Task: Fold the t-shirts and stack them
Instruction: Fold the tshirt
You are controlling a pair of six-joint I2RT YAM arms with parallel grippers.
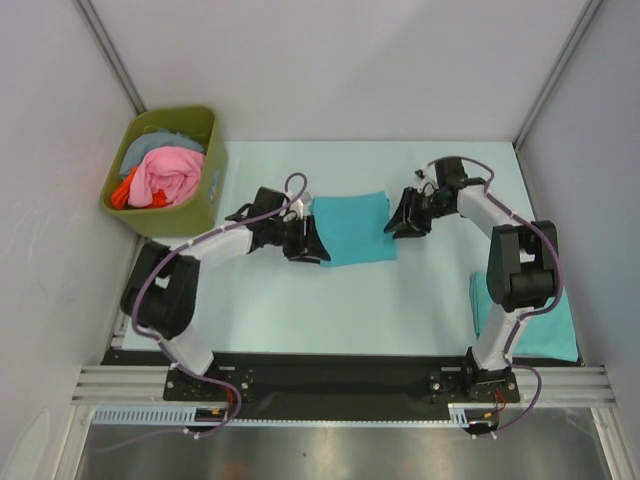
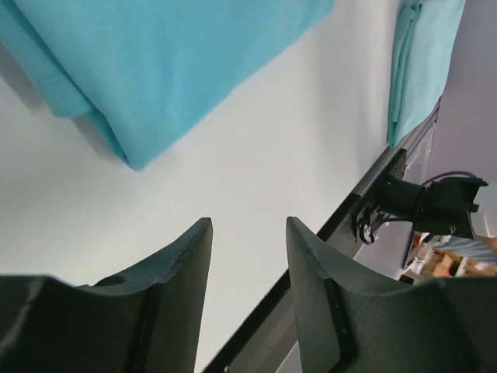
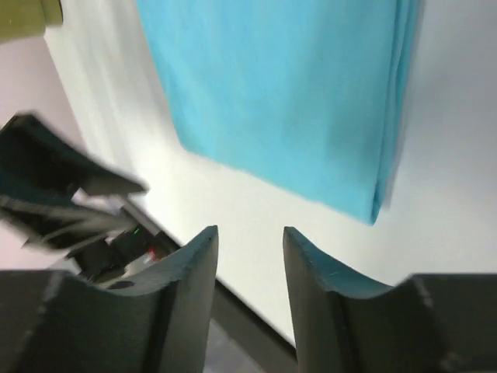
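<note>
A folded turquoise t-shirt (image 1: 350,228) lies flat in the middle of the table; it also shows in the left wrist view (image 2: 155,70) and the right wrist view (image 3: 287,93). A second folded turquoise t-shirt (image 1: 545,325) lies at the near right corner, partly hidden by the right arm, and shows in the left wrist view (image 2: 423,62). My left gripper (image 1: 308,240) sits at the middle shirt's left edge, open and empty (image 2: 247,225). My right gripper (image 1: 405,222) sits at its right edge, open and empty (image 3: 250,233).
An olive-green bin (image 1: 205,195) at the far left holds pink, orange and grey-blue clothes. White walls close in the table on the left, back and right. A black rail (image 1: 340,375) runs along the near edge.
</note>
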